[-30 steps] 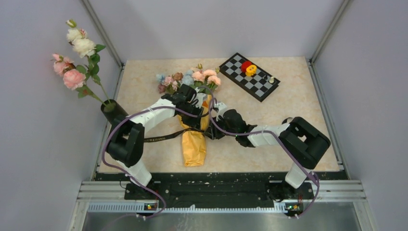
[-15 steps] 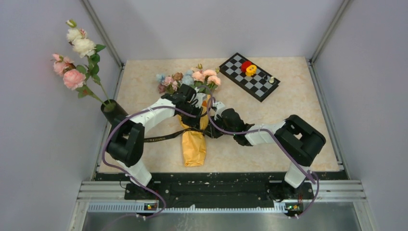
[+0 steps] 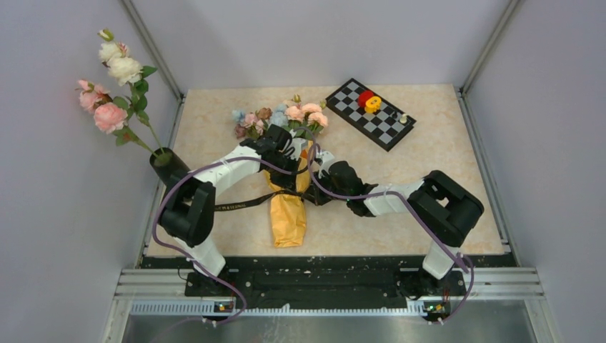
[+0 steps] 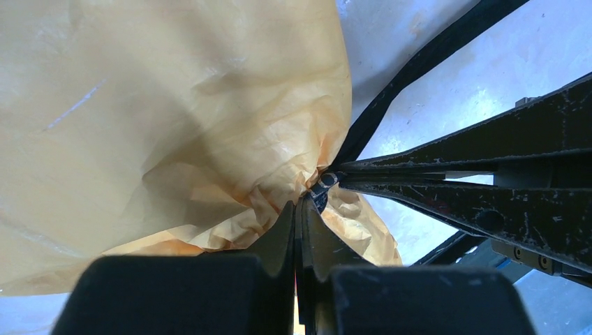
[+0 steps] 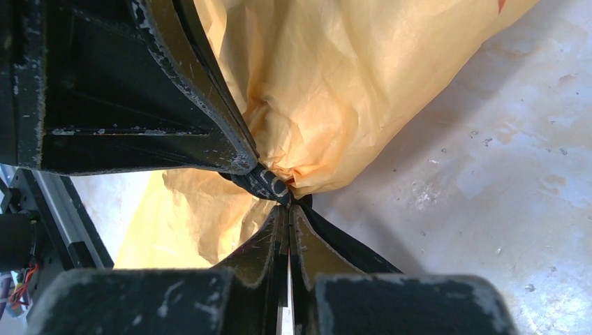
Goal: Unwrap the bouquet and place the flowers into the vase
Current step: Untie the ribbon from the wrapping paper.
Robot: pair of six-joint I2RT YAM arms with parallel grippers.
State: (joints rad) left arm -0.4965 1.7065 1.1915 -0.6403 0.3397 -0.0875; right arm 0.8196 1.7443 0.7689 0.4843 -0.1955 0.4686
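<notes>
Okay, left claw (image 4: pixel 300 209) and right claw (image 5: pixel 288 209) are both sitting fully closed, tips meeting at the ribbon knot (image 5: pixel 269 183), bouquet (image 4: pixel 174 105) paper bunching just ahead. Can't tell if anything's caught; try pulling apart slowly, watching for slip.

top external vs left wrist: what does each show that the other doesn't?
Top external only: vase holding roses, chessboard, the small flowers. Left wrist only: close-up of the left gripper, shut, tip-to-tip with the right gripper at the ribbon knot. Both: orange paper, black ribbon.
</notes>
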